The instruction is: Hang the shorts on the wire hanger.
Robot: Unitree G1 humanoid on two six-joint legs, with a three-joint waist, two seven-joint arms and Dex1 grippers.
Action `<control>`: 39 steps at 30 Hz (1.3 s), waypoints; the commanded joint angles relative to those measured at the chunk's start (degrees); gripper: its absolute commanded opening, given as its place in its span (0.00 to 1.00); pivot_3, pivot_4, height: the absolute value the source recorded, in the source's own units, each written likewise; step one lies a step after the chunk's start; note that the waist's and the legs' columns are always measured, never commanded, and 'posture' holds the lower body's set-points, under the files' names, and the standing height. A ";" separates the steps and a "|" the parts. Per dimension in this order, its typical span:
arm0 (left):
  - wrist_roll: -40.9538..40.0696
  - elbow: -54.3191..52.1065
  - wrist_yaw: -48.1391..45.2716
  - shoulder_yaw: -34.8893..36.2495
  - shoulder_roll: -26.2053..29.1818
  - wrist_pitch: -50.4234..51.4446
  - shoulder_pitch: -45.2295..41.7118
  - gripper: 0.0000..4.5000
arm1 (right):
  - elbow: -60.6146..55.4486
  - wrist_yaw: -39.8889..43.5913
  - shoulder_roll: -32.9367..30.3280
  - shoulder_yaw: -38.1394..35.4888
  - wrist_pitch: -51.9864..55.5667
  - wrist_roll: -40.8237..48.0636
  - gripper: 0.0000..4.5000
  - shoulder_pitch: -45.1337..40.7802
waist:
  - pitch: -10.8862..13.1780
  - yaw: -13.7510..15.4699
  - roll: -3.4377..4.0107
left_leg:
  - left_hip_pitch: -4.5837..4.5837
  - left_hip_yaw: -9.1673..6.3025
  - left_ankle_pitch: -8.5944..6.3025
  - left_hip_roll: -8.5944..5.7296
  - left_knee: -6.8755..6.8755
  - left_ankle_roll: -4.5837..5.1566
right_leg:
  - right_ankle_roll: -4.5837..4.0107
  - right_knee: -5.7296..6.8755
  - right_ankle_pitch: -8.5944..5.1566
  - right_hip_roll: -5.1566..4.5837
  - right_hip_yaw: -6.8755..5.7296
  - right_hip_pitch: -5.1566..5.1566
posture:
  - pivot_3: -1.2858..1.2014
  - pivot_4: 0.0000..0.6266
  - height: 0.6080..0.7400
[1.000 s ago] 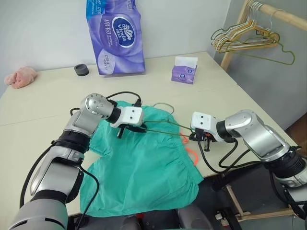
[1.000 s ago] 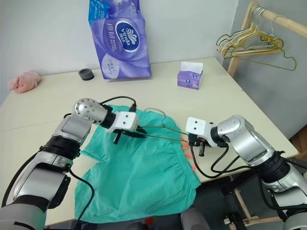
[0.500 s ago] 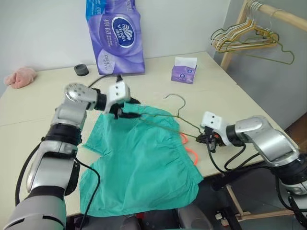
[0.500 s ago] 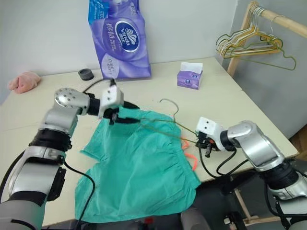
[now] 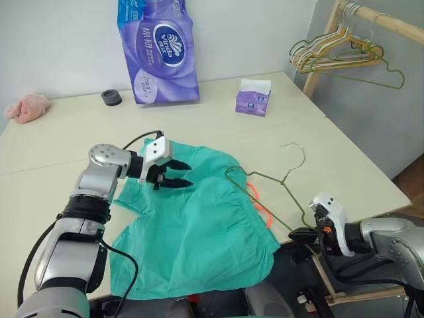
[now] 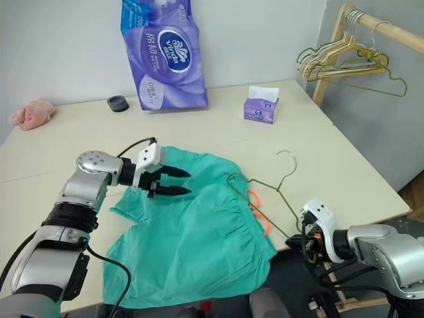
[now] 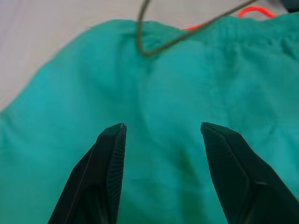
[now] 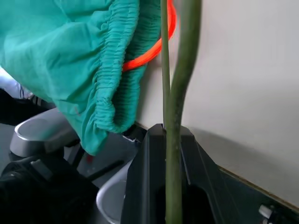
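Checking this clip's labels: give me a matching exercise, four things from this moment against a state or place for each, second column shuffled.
Things:
1. left gripper
2. right gripper
3. shorts
4. tissue box

States or places:
A. spread on the table's near edge, orange drawstring showing
B. shut on the wire hanger
C. on the table's far side
D. open above teal cloth, holding nothing

Pairs: 1-D, 2-B, 3-A, 4-C

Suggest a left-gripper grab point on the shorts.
Judging by pose: take the shorts at the gathered waistband beside the wire hanger, coming from above. The shorts lie flat on the table; that bunched edge gives the open left gripper something to pinch.
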 commanded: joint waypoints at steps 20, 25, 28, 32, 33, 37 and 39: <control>-0.40 -5.17 0.22 -1.64 0.03 1.92 2.44 0.60 | -1.02 -5.07 -0.83 -13.65 5.21 11.76 0.00 12.67 | 0.00 1.39 0.00 | 0.02 0.07 0.00 0.00 -0.01 0.01 | 0.19 -0.05 -0.11 0.04 0.06 0.02 | 0.42 0.16 1.00; -0.59 -5.99 0.18 -1.56 0.18 2.04 3.04 0.60 | -2.34 -5.02 -0.88 -13.55 5.58 14.29 0.00 13.59 | 0.00 1.42 0.00 | 0.04 0.07 -0.01 0.04 -0.01 0.01 | 0.20 -0.06 -0.12 0.08 0.05 0.03 | 0.43 0.15 1.00; -0.94 -6.16 -0.14 -1.35 0.26 2.58 2.88 0.60 | -2.70 -5.54 0.74 -14.05 6.77 16.83 0.00 11.85 | 0.00 1.43 0.00 | 0.03 0.07 -0.01 0.03 -0.02 0.01 | 0.20 -0.07 -0.12 0.08 0.05 0.03 | 0.43 0.15 1.00; -1.50 -5.77 -0.36 -0.98 0.11 3.42 2.43 0.60 | -2.36 -7.10 2.63 -12.58 8.34 18.92 0.00 9.82 | 0.00 1.42 0.00 | 0.03 0.08 -0.01 0.03 -0.02 0.01 | 0.21 -0.07 -0.12 0.08 0.06 0.03 | 0.43 0.15 1.00; -1.57 -5.71 -0.41 -0.96 0.10 3.56 2.33 0.60 | -2.13 -7.62 3.04 -12.16 8.65 19.26 0.00 9.38 | 0.00 1.43 0.00 | 0.03 0.07 -0.01 0.03 -0.02 0.01 | 0.21 -0.07 -0.12 0.08 0.05 0.03 | 0.43 0.15 1.00; -3.57 -4.91 0.17 0.40 -0.69 5.64 1.06 0.60 | -0.25 -9.97 5.64 -9.31 9.83 20.70 0.00 7.62 | 0.00 1.43 -0.01 | 0.03 0.07 -0.01 0.03 -0.02 0.01 | 0.21 -0.08 -0.12 0.08 0.05 0.03 | 0.43 0.15 1.00; -5.28 -4.39 0.90 1.73 -1.13 7.36 0.05 0.60 | 0.67 -11.24 6.95 -8.49 10.12 22.42 0.00 7.76 | 0.00 1.42 0.00 | 0.01 0.04 -0.01 0.04 -0.02 0.01 | 0.21 -0.08 -0.12 0.08 0.02 0.03 | 0.43 0.14 1.00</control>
